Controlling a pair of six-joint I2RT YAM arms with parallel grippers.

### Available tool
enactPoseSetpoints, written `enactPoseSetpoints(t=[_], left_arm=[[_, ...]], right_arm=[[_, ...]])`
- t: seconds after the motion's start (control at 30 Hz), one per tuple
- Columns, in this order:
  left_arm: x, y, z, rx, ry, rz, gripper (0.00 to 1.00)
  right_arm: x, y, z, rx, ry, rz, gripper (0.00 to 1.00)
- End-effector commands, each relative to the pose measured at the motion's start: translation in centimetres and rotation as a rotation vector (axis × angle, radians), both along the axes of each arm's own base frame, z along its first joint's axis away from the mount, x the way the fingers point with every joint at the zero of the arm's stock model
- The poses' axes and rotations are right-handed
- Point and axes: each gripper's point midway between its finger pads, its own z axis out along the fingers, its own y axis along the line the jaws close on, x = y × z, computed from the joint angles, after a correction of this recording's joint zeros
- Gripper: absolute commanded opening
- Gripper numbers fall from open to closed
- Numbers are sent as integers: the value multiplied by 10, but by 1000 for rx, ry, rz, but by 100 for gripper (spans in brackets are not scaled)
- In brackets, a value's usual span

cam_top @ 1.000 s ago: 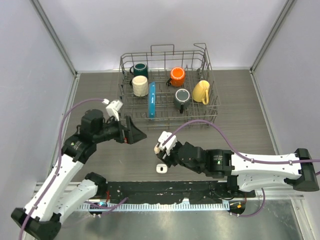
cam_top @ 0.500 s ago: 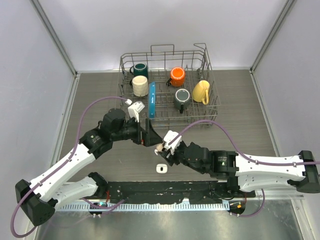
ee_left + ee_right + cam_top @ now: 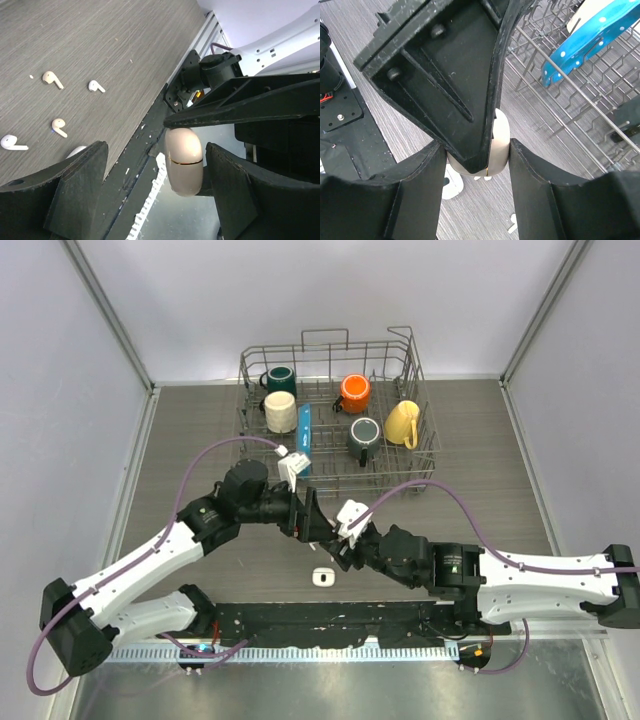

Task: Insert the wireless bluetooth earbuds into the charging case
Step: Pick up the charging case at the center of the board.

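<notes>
light: bright, even, overhead | shadows: faint | focus: mostly sharp

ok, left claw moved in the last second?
Yes. The left claw swung right, from below the dish rack's left corner to below its middle, now straddling the charging case in the right claw.

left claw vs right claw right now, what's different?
Grip: the right claw is shut on the beige charging case; the left claw is open, with gaps on both sides of the case. Role: the right claw carries the case in the air; the left claw only straddles it. Shared: both are black, two-fingered, and meet at the case.
</notes>
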Motion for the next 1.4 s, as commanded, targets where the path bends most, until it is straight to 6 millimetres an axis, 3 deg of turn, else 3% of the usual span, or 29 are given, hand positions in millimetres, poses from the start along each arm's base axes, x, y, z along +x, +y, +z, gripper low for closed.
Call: enactPoseSetpoints(t=[0.0,0.23,0.37,0.47,0.53,0.57,0.6,0.8,1.0,1.07,1.13,1.23,1.37], left_arm=[[-3,-9,10,-47,-37,-45,81],[-3,-14,10,-50,-36,-59,63],[-6,-16,8,-47,-25,-74,41],[-8,-18,8,-50,-23,-85,32],[-10,-18,8,-51,-21,-94,32],[-11,-18,8,-52,-21,-97,48],[-11,-17,6,-46,-14,-99,55],[-14,-15,1,-36,0,-103,51],[-17,-16,3,-43,4,-117,19],[-16,-17,2,-42,6,-117,4],[-15,-17,-1,-34,10,-112,0],[-10,-16,-2,-26,-1,-84,0],[8,-3,-2,9,-74,44,0]], right_arm=[[0,1,19,91,-7,-12,1],[-1,-1,17,91,-2,-10,1],[0,-1,15,86,-1,-15,1],[1,-2,14,85,-3,-21,1],[2,-3,15,87,-5,-28,1],[2,-4,15,87,-6,-34,1],[3,-4,15,86,-7,-36,1],[4,-6,12,77,-8,-48,1],[4,-5,10,72,-6,-48,1],[4,-4,10,73,-6,-46,1],[5,-4,10,74,-6,-53,2],[6,-5,11,88,8,-73,11],[7,-9,18,140,72,-120,64]])
